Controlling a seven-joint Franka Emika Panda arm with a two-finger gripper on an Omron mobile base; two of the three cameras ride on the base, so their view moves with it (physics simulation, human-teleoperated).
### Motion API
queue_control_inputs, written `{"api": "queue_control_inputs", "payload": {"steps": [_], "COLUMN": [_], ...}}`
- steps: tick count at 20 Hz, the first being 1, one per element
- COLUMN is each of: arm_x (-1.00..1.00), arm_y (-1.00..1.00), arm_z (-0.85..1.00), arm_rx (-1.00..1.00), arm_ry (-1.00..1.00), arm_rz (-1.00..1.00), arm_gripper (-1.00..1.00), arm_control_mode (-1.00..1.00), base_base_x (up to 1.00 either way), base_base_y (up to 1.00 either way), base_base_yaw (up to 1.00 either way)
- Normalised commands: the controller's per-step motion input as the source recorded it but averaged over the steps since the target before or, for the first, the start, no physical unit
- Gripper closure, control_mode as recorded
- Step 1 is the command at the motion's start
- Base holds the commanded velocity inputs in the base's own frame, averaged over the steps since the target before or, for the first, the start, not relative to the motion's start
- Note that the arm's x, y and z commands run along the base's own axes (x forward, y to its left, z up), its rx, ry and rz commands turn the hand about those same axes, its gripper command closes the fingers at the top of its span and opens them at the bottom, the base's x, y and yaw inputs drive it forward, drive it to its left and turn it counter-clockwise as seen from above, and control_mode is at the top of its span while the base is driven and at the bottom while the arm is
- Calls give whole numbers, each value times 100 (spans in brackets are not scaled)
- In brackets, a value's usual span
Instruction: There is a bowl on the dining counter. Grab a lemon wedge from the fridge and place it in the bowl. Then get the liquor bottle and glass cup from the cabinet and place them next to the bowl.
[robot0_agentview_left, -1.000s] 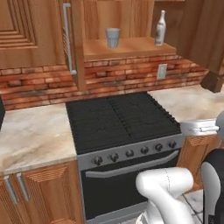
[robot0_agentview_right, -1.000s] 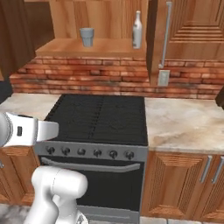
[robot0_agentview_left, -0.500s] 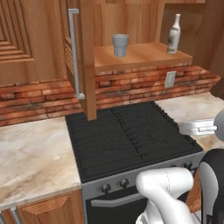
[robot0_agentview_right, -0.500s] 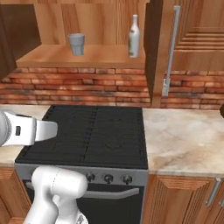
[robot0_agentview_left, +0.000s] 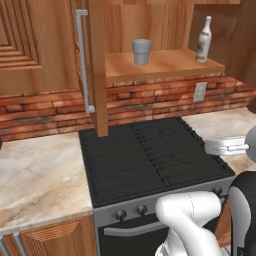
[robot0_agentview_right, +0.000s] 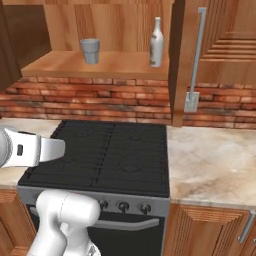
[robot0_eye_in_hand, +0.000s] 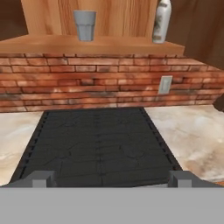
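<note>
The bottle (robot0_agentview_left: 203, 39) stands upright on the open cabinet's shelf (robot0_agentview_left: 165, 65), long axis vertical, neck pointing straight up, toward the shelf's right end. It is pale, with a narrow neck above a wider body. The cup (robot0_agentview_left: 141, 51) stands on the same shelf, well apart to the bottle's left, mouth up, a grey tapered tumbler. Both sit back from the shelf's front edge.

In the right base view the bottle (robot0_agentview_right: 156, 43) is just beside the edge of the open cabinet door (robot0_agentview_right: 178, 60), which carries a long silver handle (robot0_agentview_right: 195, 60); the cup (robot0_agentview_right: 90, 51) is toward the shelf's middle.

Below the shelf runs a red brick backsplash (robot0_eye_in_hand: 92, 83) with a pale wall outlet (robot0_eye_in_hand: 165, 85). Under that lies a black stove (robot0_agentview_left: 150, 157) with knobs along its front, and marble counter (robot0_agentview_right: 210, 162) on either side.

The gripper (robot0_eye_in_hand: 112, 178) hangs over the stove's near edge, its fingers (robot0_eye_in_hand: 41, 178) spread as wide as they go, nothing between them, facing the shelf from well below.
</note>
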Motion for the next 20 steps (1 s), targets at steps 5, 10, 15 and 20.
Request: {"api": "queue_control_inputs", "payload": {"steps": [5, 10, 15, 20], "arm_x": [0, 41, 21, 12], "arm_y": [0, -20, -28, -18], "arm_z": [0, 14, 52, 66], "arm_rx": [0, 0, -6, -9], "arm_ry": [0, -3, -17, -24], "arm_rz": [0, -8, -15, -10], "arm_gripper": [-100, -100, -100, -100], "arm_control_mode": [100, -100, -100, -100], "base_base_x": [72, 0, 0, 0], "base_base_y": [-12, 0, 0, 0], "base_base_yaw": [7, 0, 0, 0]}}
